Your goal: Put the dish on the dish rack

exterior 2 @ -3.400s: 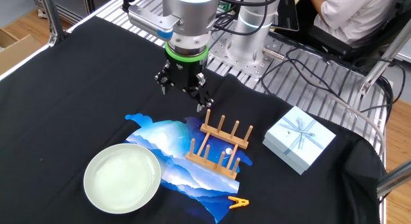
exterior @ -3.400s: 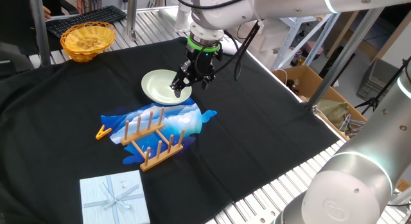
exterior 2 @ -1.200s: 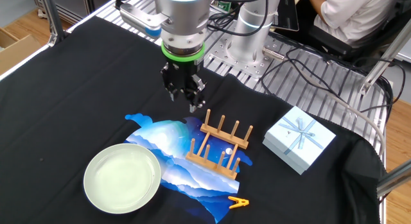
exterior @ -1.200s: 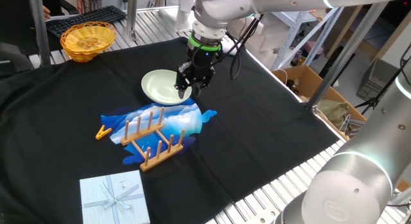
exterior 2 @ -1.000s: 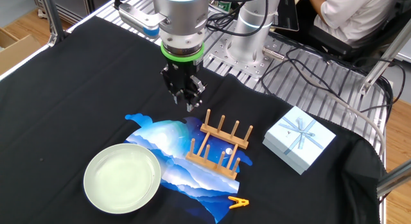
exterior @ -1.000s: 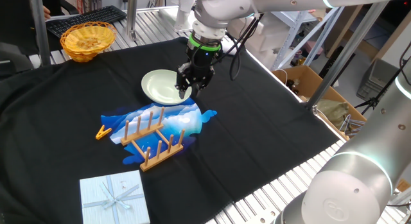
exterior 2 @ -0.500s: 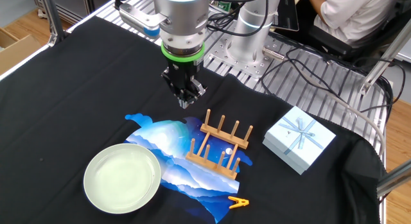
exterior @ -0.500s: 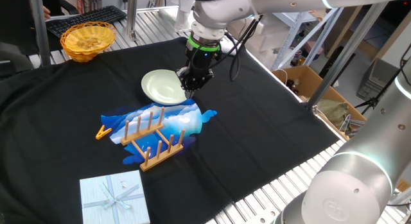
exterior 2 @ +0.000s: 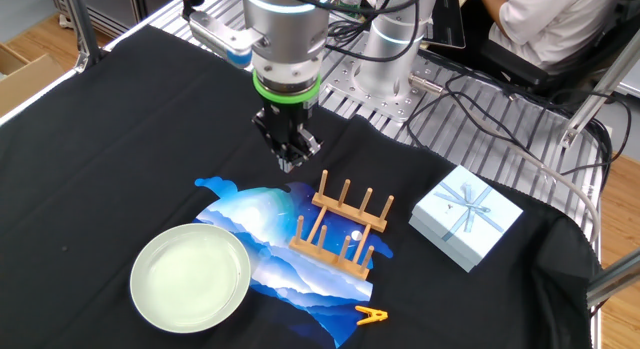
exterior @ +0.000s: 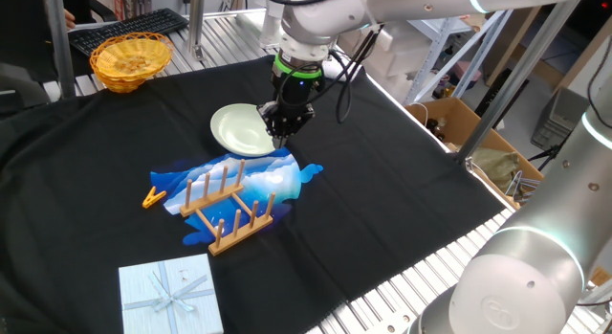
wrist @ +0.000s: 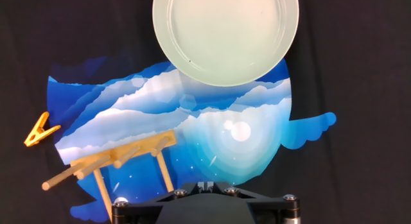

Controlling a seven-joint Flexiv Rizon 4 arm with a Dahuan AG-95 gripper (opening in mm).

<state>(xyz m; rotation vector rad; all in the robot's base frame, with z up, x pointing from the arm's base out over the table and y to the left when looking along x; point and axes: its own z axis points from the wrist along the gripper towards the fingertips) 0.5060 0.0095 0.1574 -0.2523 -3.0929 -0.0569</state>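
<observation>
Hand view looks straight down: the dish lies flat ahead of the tool, at the top of the picture, and its near edge overlaps the blue mat with painted clouds. Below the tool and a little to the left stands the dish rack, on the same mat, and further left an orange clothespin lies on the black cloth. The dark body of the tool is seen here at the bottom, with the closed grey fingertips.

From the other fixed view, the gripper hangs above the cloth behind the mat edge, and its two fingers are pressed together with nothing between them. The dish is well apart from it, the dish rack is near. A pale blue gift box sits to the right of the rack.
</observation>
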